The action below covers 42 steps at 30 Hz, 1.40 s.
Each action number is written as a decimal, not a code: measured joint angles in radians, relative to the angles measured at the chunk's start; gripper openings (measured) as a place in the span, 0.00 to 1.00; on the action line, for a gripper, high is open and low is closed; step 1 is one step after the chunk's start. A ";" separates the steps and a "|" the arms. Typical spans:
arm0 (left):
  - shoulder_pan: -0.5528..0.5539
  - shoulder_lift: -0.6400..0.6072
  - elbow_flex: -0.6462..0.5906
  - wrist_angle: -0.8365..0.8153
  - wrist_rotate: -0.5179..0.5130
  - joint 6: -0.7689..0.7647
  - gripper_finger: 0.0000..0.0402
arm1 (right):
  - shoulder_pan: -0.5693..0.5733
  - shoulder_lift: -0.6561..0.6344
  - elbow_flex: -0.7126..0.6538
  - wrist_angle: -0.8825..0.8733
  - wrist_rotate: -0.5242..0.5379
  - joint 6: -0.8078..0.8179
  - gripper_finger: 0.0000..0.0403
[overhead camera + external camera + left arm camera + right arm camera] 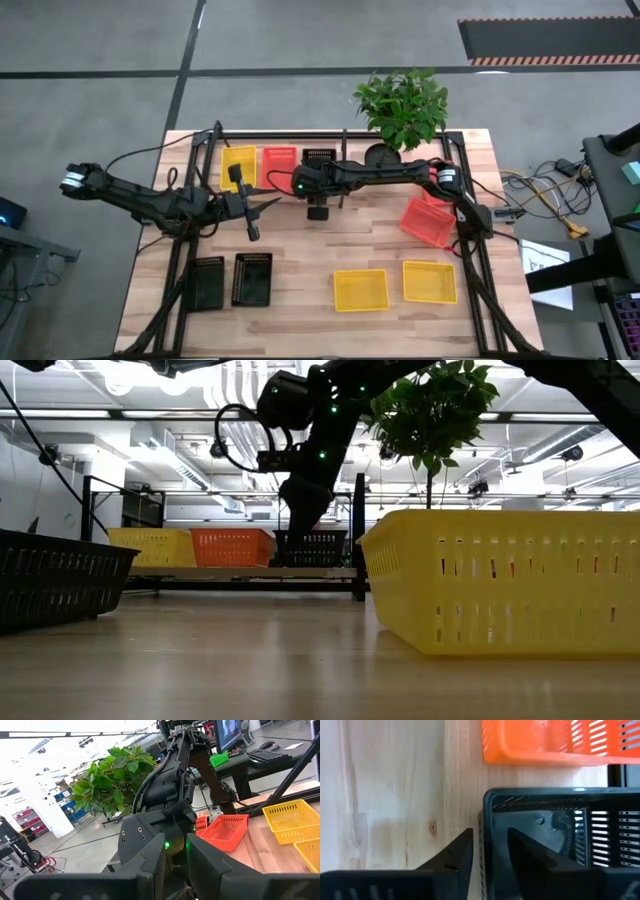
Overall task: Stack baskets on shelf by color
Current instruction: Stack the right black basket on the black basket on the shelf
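Note:
On the pale shelf (300,172) at the table's far side, a yellow basket (238,162), a red-orange basket (279,160) and a black basket (318,157) stand side by side on their bases. My right gripper (490,857) reaches across from the right and is open. One finger stands outside the black basket's near wall (486,820) and one inside, with a gap showing. My left gripper (264,205) hovers open over the table, just left of the right arm's wrist. Two black, two yellow and two red baskets lie on the tabletop.
Two black baskets (208,283) (252,279) sit near the table's near-left edge, and two yellow ones (360,290) (430,281) near-right. Two red baskets lie by the right arm's base. A potted plant (402,105) stands at the far edge, right of the shelf baskets.

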 joint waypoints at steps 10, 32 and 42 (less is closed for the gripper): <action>0.000 0.000 0.000 0.000 0.000 0.000 0.16 | 0.004 -0.003 0.123 -0.106 0.000 0.013 0.39; -0.027 0.016 -0.001 0.000 0.003 -0.030 0.16 | 0.285 -0.368 -0.181 -0.079 0.000 0.088 0.15; -0.040 0.146 0.047 0.045 0.006 -0.089 0.16 | 0.477 -0.667 -0.687 0.484 0.082 0.061 0.08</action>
